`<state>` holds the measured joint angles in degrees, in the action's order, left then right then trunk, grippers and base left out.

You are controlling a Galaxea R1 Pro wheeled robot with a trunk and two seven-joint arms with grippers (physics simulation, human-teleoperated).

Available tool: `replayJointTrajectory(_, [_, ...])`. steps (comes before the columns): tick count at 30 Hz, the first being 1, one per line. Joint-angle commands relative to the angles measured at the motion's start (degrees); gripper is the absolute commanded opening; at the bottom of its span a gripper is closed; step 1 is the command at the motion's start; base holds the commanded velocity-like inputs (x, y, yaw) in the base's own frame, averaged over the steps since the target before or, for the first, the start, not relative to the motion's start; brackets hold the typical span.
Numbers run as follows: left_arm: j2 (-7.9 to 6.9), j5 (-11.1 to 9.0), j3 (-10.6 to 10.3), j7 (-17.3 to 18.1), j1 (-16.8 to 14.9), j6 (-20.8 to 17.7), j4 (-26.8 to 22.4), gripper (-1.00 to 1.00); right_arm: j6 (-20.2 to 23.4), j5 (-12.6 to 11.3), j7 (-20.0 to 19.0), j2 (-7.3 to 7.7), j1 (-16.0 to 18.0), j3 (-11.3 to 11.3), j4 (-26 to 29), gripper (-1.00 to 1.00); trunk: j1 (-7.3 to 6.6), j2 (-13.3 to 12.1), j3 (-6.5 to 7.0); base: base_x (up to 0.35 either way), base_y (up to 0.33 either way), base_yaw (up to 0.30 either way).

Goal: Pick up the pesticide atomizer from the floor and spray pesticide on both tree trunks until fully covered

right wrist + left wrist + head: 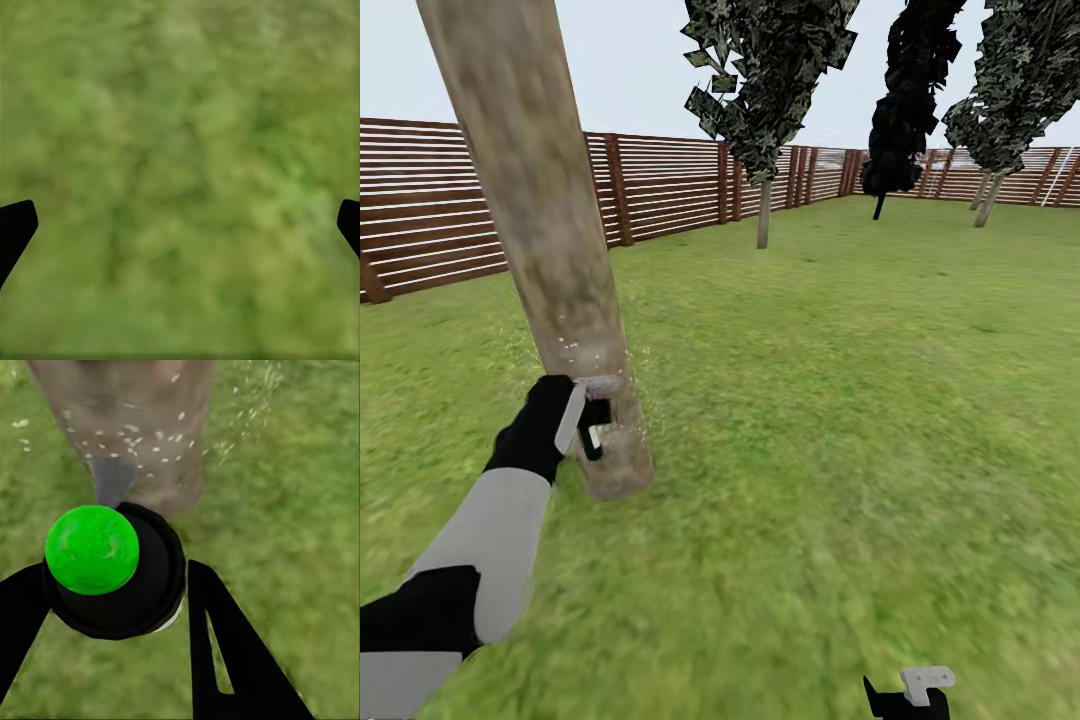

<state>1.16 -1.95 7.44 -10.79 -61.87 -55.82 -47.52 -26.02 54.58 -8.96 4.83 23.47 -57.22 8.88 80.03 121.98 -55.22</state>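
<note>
Left claw (pixel 112 607) clamps atomizer (pixel 112 574) against trunk (pixel 550 250) (white specks); right claw (pixel 180 225) wide, empty.

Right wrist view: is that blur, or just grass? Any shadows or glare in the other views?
Right wrist view: grass is one soft green smear with no detail, while the tool tips stay crisp. Head view: grass is blurry too, trunk smooth, lighting flat, no cast shadows, no glare. Left wrist view: atomizer sharp, trunk and grass behind it soft, white specks readable.

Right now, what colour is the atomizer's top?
Bright green atomizer top, clearest in the left wrist view.
</note>
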Motion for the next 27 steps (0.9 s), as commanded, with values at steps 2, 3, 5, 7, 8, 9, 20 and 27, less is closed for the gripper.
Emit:
replayJointTrajectory(2, [-2.84,-1.0,0.3,-0.1,0.1,-0.1,-0.1,-1.0,0.0,0.0,0.0,0.0,0.0,0.0,0.0,1.0,0.0,0.0,0.0,0.0,0.0,0.0])
replayJointTrajectory(3, [-3.72,-1.2,0.3,-0.1,0.2,-0.1,-0.1,-1.0,0.0,0.0,0.0,0.0,0.0,0.0,0.0,1.0,0.0,0.0,0.0,0.0,0.0,0.0])
replayJointTrajectory(5, [-3.57,-1.3,0.0,-0.2,0.4,-0.1,-0.2,-1.0,0.0,0.0,0.0,0.0,0.0,0.0,0.0,1.0,0.0,0.0,0.0,0.0,0.0,0.0])
replayJointTrajectory(7, [-3.01,-1.4,0.0,-0.2,0.2,-0.1,-0.2,-1.0,0.0,0.0,0.0,0.0,0.0,0.0,0.0,1.0,0.0,0.0,0.0,0.0,0.0,0.0])
replayJointTrajectory(8, [-2.01,-1.3,-0.1,-0.2,0.0,-0.1,-0.2,-1.0,0.0,0.0,0.0,0.0,0.0,0.0,0.0,1.0,0.0,0.0,0.0,0.0,0.0,0.0])
replayJointTrajectory(9, [-1.38,-1.3,-0.2,-0.2,-0.4,-0.1,-0.2,-1.0,0.0,0.0,0.0,0.0,0.0,0.0,0.0,1.0,0.0,0.0,0.0,0.0,0.0,0.0])
replayJointTrajectory(20, [-3.02,-0.8,0.2,-0.3,-7.8,-2.0,0.3,-1.0,0.0,0.0,0.0,0.0,0.0,0.0,0.0,1.0,0.0,0.0,0.0,0.0,0.0,0.0])
replayJointTrajectory(27, [-3.94,-0.8,-0.4,-0.1,-0.7,-1.4,0.7,-1.0,0.0,0.1,0.0,0.0,0.0,0.0,0.0,1.0,0.0,0.0,0.0,0.0,0.0,0.0])
